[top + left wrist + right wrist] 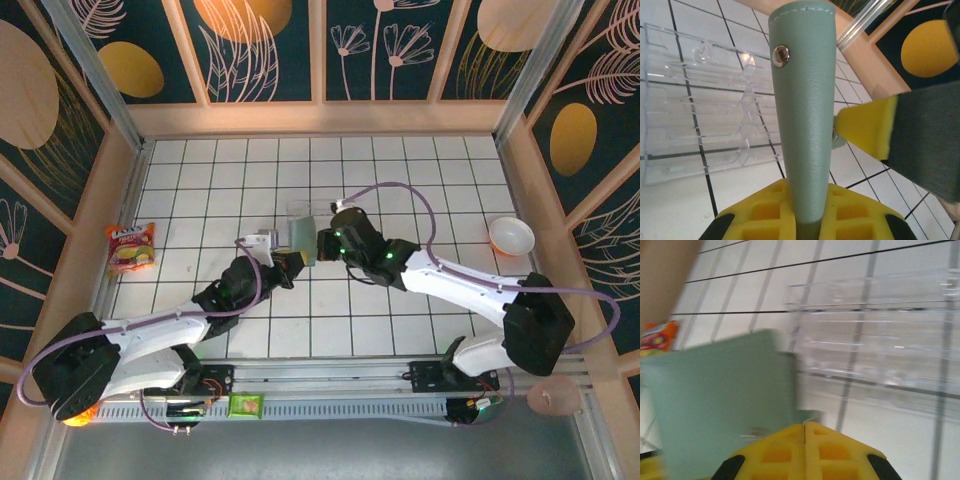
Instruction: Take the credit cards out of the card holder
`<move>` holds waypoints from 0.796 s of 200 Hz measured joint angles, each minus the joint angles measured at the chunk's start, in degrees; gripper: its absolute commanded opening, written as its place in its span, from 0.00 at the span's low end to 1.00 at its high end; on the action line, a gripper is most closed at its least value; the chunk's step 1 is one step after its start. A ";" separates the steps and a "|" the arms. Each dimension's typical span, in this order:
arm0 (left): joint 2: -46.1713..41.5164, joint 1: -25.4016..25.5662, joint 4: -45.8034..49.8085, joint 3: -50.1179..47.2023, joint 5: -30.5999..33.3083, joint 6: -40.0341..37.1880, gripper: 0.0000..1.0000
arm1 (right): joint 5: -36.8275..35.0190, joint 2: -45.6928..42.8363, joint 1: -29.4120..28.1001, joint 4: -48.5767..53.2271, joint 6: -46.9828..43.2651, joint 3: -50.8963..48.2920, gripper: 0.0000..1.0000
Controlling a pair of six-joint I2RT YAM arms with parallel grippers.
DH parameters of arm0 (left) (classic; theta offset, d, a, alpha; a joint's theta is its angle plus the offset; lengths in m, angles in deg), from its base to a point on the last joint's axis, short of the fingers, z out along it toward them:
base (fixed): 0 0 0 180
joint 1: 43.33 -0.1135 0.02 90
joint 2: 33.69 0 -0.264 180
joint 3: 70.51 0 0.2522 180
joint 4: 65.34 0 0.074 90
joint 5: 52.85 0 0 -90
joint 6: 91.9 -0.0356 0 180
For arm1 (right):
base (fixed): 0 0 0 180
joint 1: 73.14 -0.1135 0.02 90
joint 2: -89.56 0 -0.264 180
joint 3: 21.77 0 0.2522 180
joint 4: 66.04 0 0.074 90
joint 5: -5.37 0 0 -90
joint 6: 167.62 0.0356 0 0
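Note:
The grey-green card holder stands on edge above the tiles, folded, with a metal snap near its top. My left gripper is shut on its lower end; the holder rises between the yellow pads. My right gripper is shut, its yellow pad pressed to a small green flap at the holder's side. In the blurred right wrist view the holder lies left of the closed tips. The see-through plastic rack stands on the tiles just beyond.
A red and orange snack packet lies by the left wall. A white bowl sits at the right. A small green packet rests on the near rail. Wooden walls enclose the tiled floor.

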 measured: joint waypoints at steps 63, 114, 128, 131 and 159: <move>-3.17 0.15 -1.49 -2.19 -2.29 0.50 0.00 | 1.88 -6.38 2.89 -1.33 -1.66 -8.11 0.34; -8.98 -0.22 -3.23 -3.96 -4.07 -1.16 0.00 | 16.04 -20.28 8.28 -13.55 -5.33 -16.48 0.66; -9.51 -0.22 -3.43 -4.48 -4.59 -1.14 0.00 | 20.15 -21.20 9.18 -17.27 -5.03 -18.16 0.68; -9.60 -0.22 -3.43 -4.55 -4.63 -1.14 0.00 | 20.90 -21.20 9.22 -17.92 -4.87 -18.40 0.68; -10.32 -0.22 -3.50 -4.74 -5.27 -1.14 0.00 | 25.77 -20.15 8.63 -22.14 -4.13 -19.17 0.70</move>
